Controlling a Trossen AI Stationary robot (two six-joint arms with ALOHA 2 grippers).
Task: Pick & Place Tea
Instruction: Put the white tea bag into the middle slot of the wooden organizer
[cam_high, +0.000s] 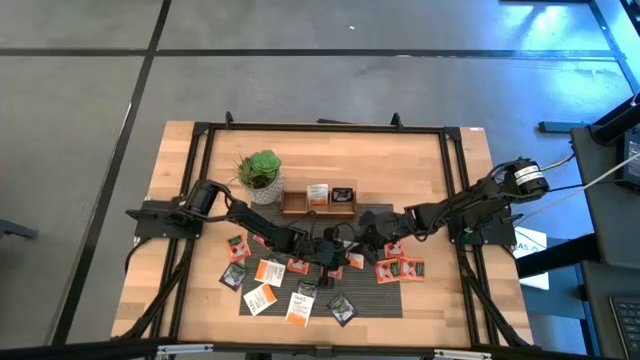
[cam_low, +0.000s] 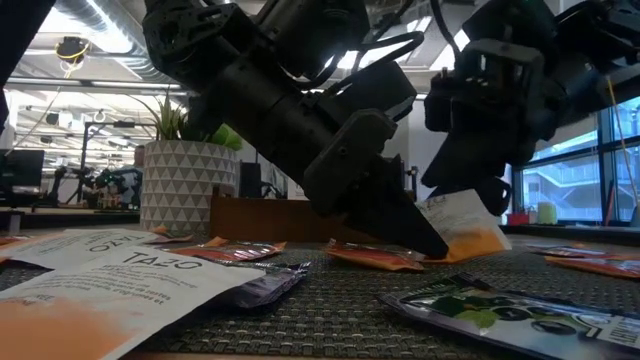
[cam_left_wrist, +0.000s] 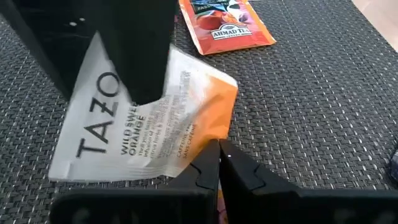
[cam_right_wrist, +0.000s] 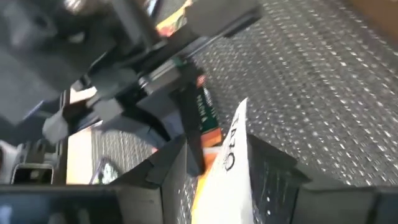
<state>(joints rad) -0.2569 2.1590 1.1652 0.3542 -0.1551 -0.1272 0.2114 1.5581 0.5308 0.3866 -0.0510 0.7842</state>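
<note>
Your left gripper (cam_left_wrist: 217, 163) has its jaws pressed together, tips pinching the orange corner of a white and orange Tazo sachet (cam_left_wrist: 149, 124). The sachet is tilted above the dark woven mat (cam_left_wrist: 323, 106). A dark finger of the other arm (cam_left_wrist: 140, 50) overlaps its upper part. Beyond it, a red Ahmad Tea sachet (cam_left_wrist: 224, 25) lies flat on the mat.
</note>
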